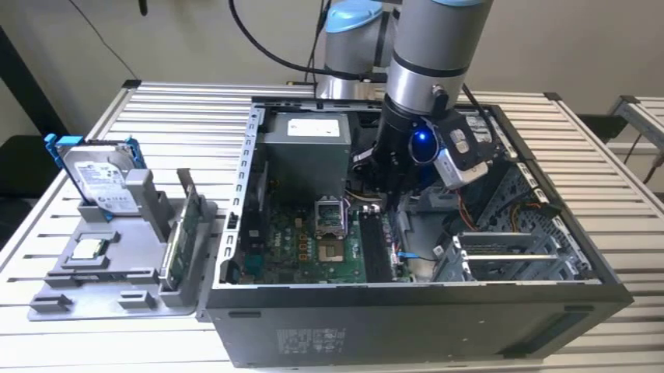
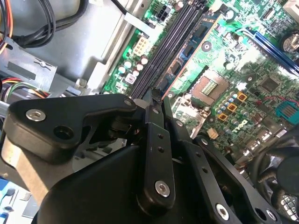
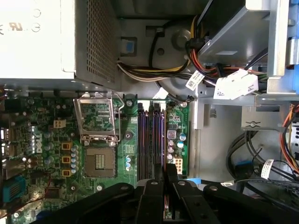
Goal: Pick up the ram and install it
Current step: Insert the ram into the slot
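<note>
My gripper (image 1: pixel 387 196) reaches down into the open computer case (image 1: pixel 415 318), right over the black memory slots (image 1: pixel 375 242) on the green motherboard (image 1: pixel 295 252). In both wrist views its fingers (image 3: pixel 154 186) stand close together, shut on the ram (image 3: pixel 164 144). The ram shows edge-on as a thin strip running from the fingertips (image 2: pixel 161 105) along the slot (image 2: pixel 168 51) nearest the case's drive side. Whether it sits fully in that slot I cannot tell.
On the exterior view's left, a grey holder (image 1: pixel 93 287) carries a silver hard drive in a blue frame (image 1: pixel 99 179) and an upright green card (image 1: pixel 179 237). Inside the case are the power supply (image 1: pixel 306 151), CPU socket (image 3: pixel 98 140), cable bundles (image 3: pixel 196 74) and drive cage (image 1: pixel 498 256).
</note>
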Tool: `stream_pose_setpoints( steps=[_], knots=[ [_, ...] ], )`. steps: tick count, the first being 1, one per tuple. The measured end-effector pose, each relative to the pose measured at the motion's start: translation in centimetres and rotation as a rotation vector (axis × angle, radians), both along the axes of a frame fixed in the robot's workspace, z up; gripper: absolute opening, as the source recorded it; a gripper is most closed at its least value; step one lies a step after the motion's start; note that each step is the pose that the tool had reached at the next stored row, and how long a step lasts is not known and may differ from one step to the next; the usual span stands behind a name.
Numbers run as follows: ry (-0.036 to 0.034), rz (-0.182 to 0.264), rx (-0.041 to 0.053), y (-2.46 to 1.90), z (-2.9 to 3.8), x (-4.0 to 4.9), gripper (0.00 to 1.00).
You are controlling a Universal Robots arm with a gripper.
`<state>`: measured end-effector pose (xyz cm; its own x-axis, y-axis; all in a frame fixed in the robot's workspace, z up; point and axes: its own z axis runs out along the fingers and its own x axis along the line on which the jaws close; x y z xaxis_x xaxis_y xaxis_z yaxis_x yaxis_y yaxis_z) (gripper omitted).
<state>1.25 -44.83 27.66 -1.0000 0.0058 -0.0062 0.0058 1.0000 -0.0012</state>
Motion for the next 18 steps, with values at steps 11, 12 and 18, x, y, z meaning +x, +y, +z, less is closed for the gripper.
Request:
stream_pose_setpoints(
  steps=[11, 12, 18],
  knots=[
    [0.0001, 0.0, -0.0004, 0.01, -1.42, 0.04, 0.14],
    [0.0, 0.0, -0.0003, 0.01, -1.6, 0.04, 0.14],
    [0.0001, 0.0, -0.0007, 0.02, -2.54, 0.09, 0.14]
  ],
)
